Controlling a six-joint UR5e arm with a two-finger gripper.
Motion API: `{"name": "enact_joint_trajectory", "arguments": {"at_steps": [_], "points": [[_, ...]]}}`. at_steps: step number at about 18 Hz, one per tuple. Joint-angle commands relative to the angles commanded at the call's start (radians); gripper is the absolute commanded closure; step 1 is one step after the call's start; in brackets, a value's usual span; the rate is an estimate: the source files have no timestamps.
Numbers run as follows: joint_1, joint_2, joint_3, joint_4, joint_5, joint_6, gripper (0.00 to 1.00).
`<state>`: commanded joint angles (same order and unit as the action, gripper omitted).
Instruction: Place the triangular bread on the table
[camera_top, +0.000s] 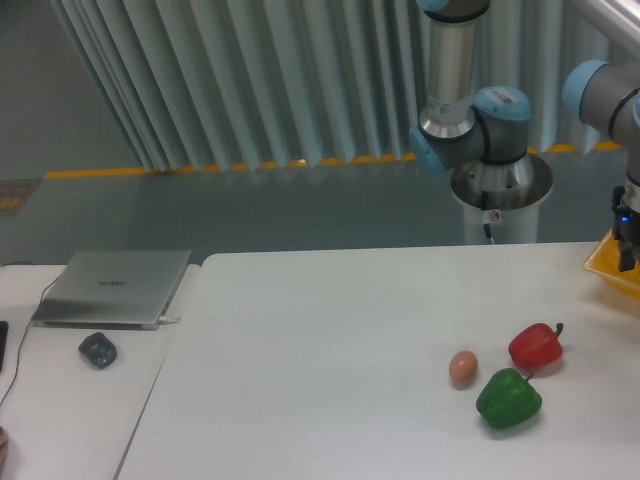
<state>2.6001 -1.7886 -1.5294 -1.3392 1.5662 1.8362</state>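
Claw (627, 262) sits at the 3 o'clock edge of frame, down over the yellow tray (607, 270); can't tell if its fingers are apart or together. Triangular bread not visible from here. On the white bench (330, 360): egg (463, 367), red pepper (535, 346) and green pepper (508, 399) clustered around 4 o'clock.

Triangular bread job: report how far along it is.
Done: nothing visible; no bread lies on the large white tabletop, which holds only a tan egg, a red pepper and a green pepper. In hand: the gripper sits at the yellow tray on the frame's right edge; its grasp cannot be seen. Left: placing the bread.
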Motion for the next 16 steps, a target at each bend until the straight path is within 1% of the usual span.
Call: {"name": "enact_joint_trajectory", "arguments": {"at_steps": [6,8,9,10,12,14,16], "points": [[0.003,0.005,0.000,-0.002,-0.002,0.002,0.00],[0.003,0.003,-0.003,-0.003,0.008,-0.017,0.00],[0.017,0.009,-0.011,-0.006,0.011,-0.035,0.00],[0.061,0.044,-0.040,0.006,0.021,-0.050,0.00],[0.115,0.078,-0.060,0.005,0.038,-0.034,0.00],[0.123,0.095,-0.080,0.012,0.107,0.009,0.00],[0.130,0.097,-0.080,0.026,0.167,0.018,0.00]]}}
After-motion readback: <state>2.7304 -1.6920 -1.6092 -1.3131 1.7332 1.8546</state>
